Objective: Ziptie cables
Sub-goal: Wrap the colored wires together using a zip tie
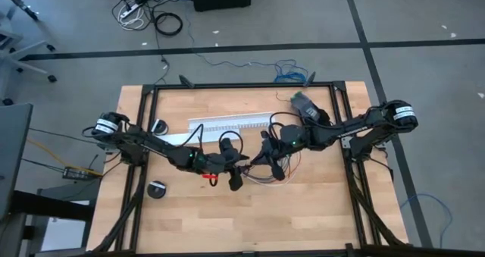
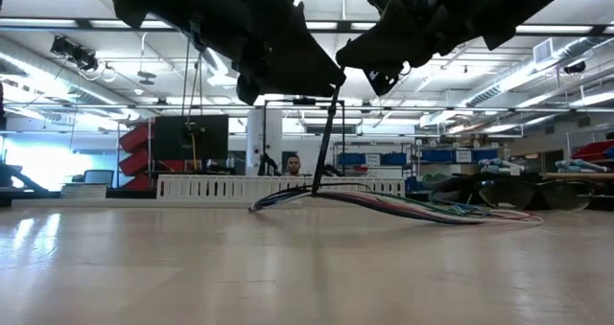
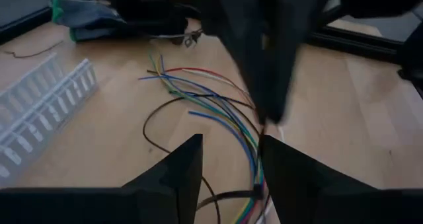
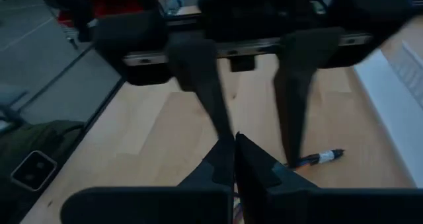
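The cables [image 2: 403, 207] lie in a bunch on the table's middle; they also show in the left wrist view [image 3: 218, 115]. The thin black ziptie [image 2: 326, 143] rises almost upright from the bunch to the grippers. My left gripper [image 3: 231, 178] is open well above the bunch, one finger on either side of the ziptie, touching nothing that shows. My right gripper [image 4: 234, 145] is shut, right beside the left gripper's fingers; it points down in the left wrist view [image 3: 268, 112]. My right gripper is shut at the ziptie's upper end [image 2: 337, 97], fingers slanting down from the table's right. The place of contact is hidden by the dark fingers of both arms. The ziptie hangs nearly straight below, its lower end at the cable bunch on the table.
A long white slotted channel [image 1: 227, 124] lies behind the cables. Two black round pieces [image 1: 157, 189] sit at the left, a small red thing [image 1: 211, 177] is by the left gripper, and a grey-green pouch [image 1: 303, 104] is at the far right. A person [image 2: 293, 164] shows far behind.
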